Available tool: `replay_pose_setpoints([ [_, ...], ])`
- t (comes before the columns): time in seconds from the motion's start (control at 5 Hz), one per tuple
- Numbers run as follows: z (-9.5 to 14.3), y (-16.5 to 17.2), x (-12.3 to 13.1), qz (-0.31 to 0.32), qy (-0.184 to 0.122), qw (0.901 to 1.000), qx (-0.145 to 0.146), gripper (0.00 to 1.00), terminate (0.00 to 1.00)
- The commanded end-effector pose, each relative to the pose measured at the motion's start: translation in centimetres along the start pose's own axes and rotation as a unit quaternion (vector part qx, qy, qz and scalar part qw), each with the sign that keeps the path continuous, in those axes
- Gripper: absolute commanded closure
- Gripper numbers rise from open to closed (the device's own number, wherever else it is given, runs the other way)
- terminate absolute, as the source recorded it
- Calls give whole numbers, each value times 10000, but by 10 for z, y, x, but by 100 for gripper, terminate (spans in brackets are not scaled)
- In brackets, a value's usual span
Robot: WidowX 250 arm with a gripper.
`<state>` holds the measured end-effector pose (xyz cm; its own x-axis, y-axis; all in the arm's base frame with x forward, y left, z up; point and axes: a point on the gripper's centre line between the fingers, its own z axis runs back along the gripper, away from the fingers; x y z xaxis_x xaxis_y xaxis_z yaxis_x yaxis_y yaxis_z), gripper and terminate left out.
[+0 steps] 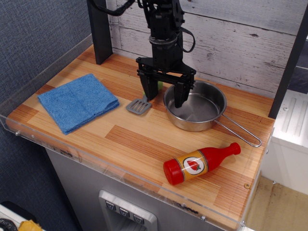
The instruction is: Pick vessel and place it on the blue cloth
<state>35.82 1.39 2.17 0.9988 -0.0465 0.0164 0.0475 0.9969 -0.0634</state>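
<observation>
Blue terry, the blue cloth (78, 101) lies folded at the left of the counter (144, 144), close to the clear guard along the front edge, with nothing on it. To its right, close by, a small spatula (143, 101) rests with its green handle pointing toward the back wall, its blade just beside the vessel (195, 105), the shiny steel pan sitting right of centre with its wire loop handle reaching toward the right edge.

The pincer (163, 98) hangs spread over the pan's left rim: one finger seems to dip inside the bowl, the other outside, very near the spatula handle. For a sound grip, I judge the rim wall should sit squarely between the fingers before closing, with the outer finger kept clear of the spatula so it is not caught or dragged.

Between pan and cloth the wood is bare apart from the spatula, so a lift high enough to pass over it looks wise. A red sauce bottle (201, 163) lies near the front right, away from the route.
</observation>
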Motion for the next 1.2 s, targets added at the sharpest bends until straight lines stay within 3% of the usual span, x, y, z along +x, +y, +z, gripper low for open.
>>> replay_pose_setpoints([
  [0.0,16,-6,10,-119,-247,9992,303,100,0],
  [0.4,23,-11,9,-180,-299,9987,369,100,0],
  [0.6,25,-15,10,-318,-260,9990,176,100,0],
  [0.8,42,-21,14,-482,-310,9983,84,100,0],
  [1.0,74,-34,16,-535,-373,9978,-138,100,0],
])
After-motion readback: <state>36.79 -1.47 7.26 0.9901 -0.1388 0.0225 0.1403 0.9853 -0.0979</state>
